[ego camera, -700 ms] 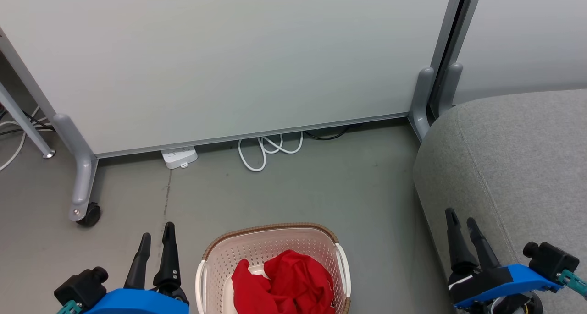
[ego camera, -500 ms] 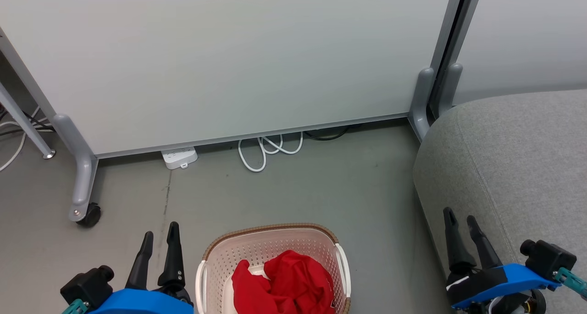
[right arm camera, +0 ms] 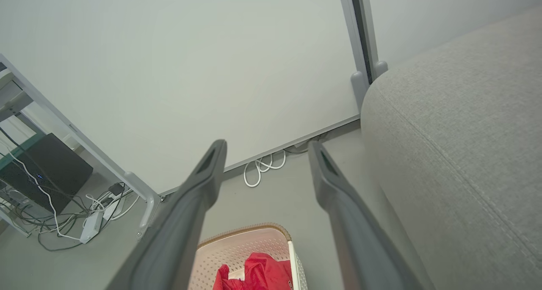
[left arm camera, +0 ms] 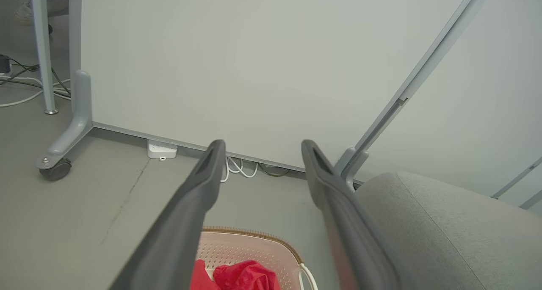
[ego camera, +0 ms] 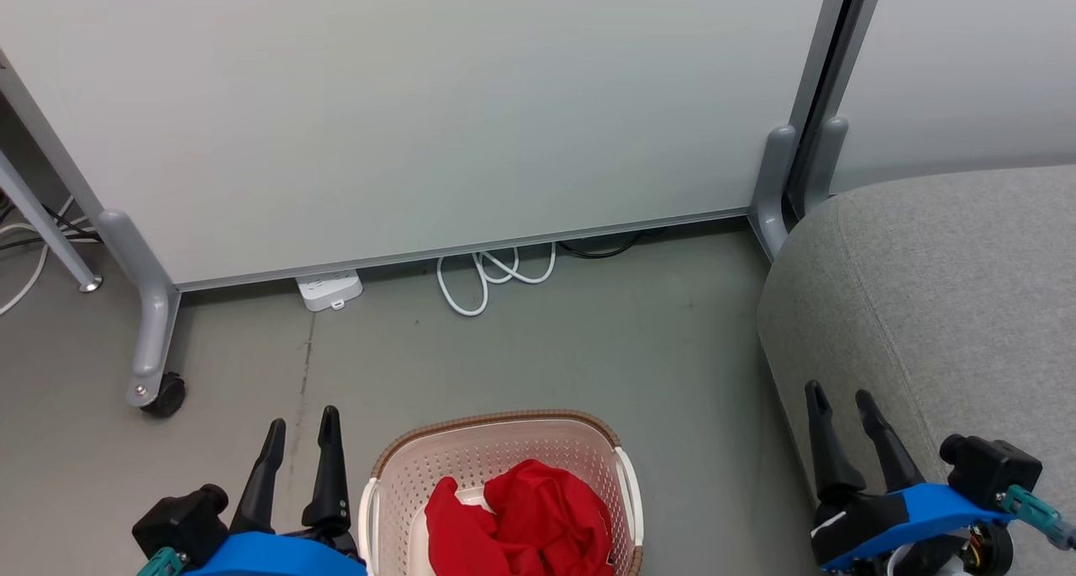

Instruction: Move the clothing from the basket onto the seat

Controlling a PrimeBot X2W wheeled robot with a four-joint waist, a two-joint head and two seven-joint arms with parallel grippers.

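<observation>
Bright red clothing (ego camera: 521, 517) lies bunched inside the cream perforated basket (ego camera: 496, 420) on the floor at the bottom centre; both also appear low in the left wrist view, clothing (left arm camera: 245, 276) and basket (left arm camera: 254, 239), and in the right wrist view, clothing (right arm camera: 258, 275) and basket (right arm camera: 241, 239). The grey seat (ego camera: 950, 307) fills the right side. My left gripper (ego camera: 301, 429) hovers open just left of the basket, holding nothing. My right gripper (ego camera: 839, 395) stands open over the seat's front left edge, also empty.
A white partition panel (ego camera: 420, 105) on grey castor legs (ego camera: 155, 340) stands behind the basket. A white power strip (ego camera: 329, 288) and coiled white cable (ego camera: 492, 277) lie at its foot. Bare grey floor separates the basket from the panel.
My left gripper has shifted a little right, closer to the basket. My right gripper has turned slightly. Basket and clothing are unmoved.
</observation>
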